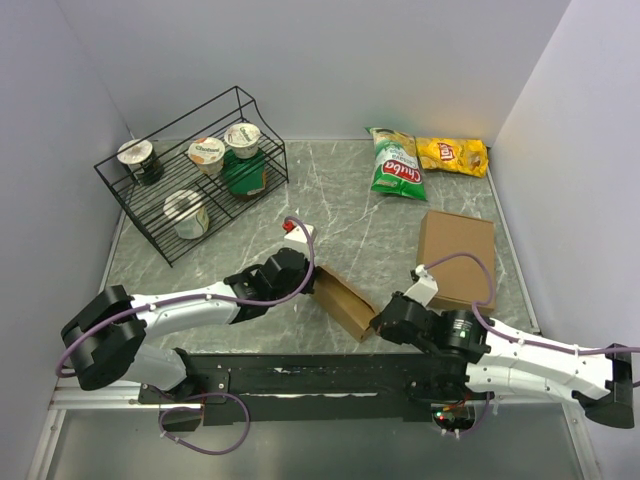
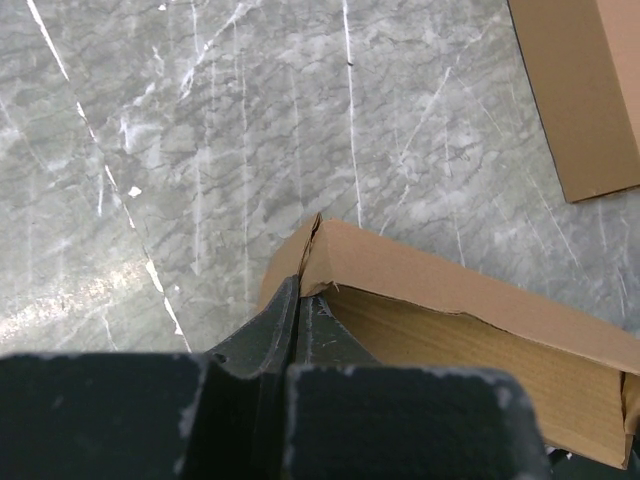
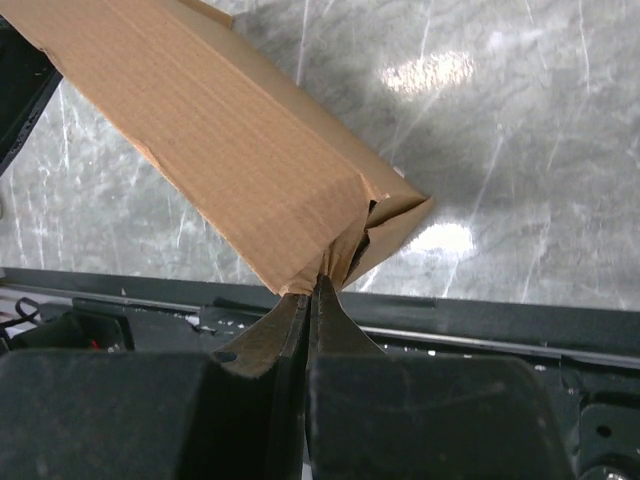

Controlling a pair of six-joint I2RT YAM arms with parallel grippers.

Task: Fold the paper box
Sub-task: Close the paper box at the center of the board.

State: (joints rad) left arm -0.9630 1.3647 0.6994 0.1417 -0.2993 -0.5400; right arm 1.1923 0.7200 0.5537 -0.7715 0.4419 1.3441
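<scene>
Black wire rack (image 1: 150,215) holding yoghurt cups (image 1: 208,152) stands in the upper left of the overhead frame. Lower centre, the left gripper (image 2: 302,298) is clenched on the left corner of the paper box (image 1: 345,302), which is held slanted above the marble tabletop (image 1: 330,190) between the arms. The right gripper (image 3: 318,288) pinches the box's crumpled lower-right end. Right of that lies a flat cardboard slab (image 1: 457,258), with two crisp bags (image 1: 398,165) above.
</scene>
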